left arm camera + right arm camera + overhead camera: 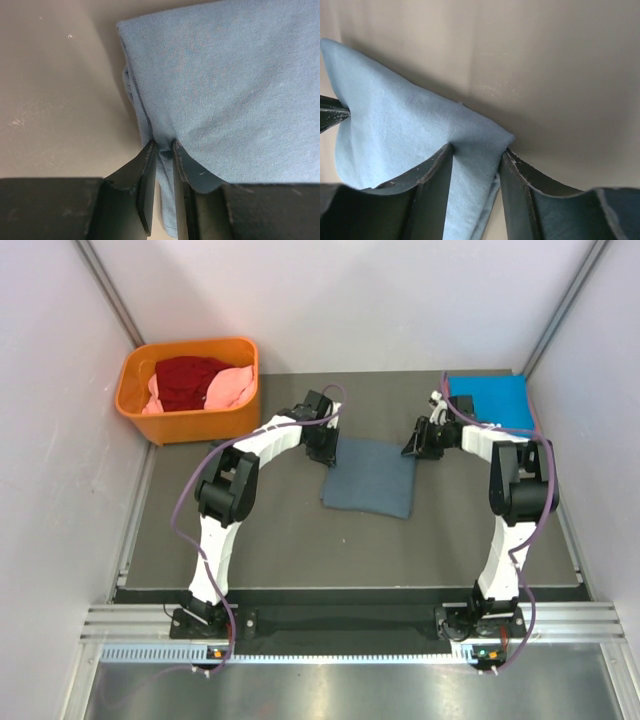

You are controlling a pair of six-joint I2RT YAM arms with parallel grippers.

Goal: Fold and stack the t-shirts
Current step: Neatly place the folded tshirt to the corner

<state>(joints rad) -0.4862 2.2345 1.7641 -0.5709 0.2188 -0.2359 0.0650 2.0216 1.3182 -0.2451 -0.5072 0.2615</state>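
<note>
My left gripper (163, 146) is pinched nearly shut on the far left edge of the slate grey-blue t-shirt (225, 90). My right gripper (477, 150) straddles its far right corner with the jaws partly apart, and I cannot tell if it has a hold. The shirt lies part-folded in the middle of the worktop (300, 550). I judge another fold is in hand. Next, both sides need a firm hold, then an even lift.

You are working in a robotics lab test cell: plain white panel walls (340, 300) box in a dark matted table (300, 550), and the left arm (212, 550) and right arm (505, 550) are bolted to an aluminium rail (340, 625) at its near edge. The only household things here are a grey-blue t-shirt (370, 475), a bright blue folded cloth and an orange basket (200, 425) of clothes (190, 380).
</note>
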